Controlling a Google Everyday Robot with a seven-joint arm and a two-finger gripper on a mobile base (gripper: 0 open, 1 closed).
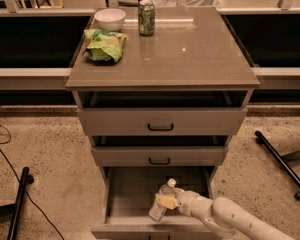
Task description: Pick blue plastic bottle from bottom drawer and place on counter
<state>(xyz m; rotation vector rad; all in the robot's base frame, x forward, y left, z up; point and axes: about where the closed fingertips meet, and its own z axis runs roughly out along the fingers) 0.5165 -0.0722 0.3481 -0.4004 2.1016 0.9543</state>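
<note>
Camera view. A three-drawer cabinet seen from the front and above. The counter (190, 59) carries three items along its rear and left part: a white bowl (109, 19) at the back left corner, a green soda can (146, 17) upright just to the right of the bowl, and a crumpled green snack bag (105, 45) in front of the bowl. The top drawer (160, 121) and middle drawer (159, 156), each with a black handle, stand slightly pulled out. The bottom drawer (132, 189) is pulled out furthest and shows its plain grey floor.

The blue plastic bottle (156, 213) is inside the bottom drawer, near its centre, tilted with its white cap up and to the right. The gripper (164, 202) reaches into the drawer from the lower right on a white arm (230, 219), and its tan fingers (166, 203) are pinched on the bottle's mid-body. Whether the bottle's base touches the drawer floor cannot be told.

On the speckled floor, a black stand leg (20, 204) lies to the left of the cabinet and another (282, 161) to the right.
</note>
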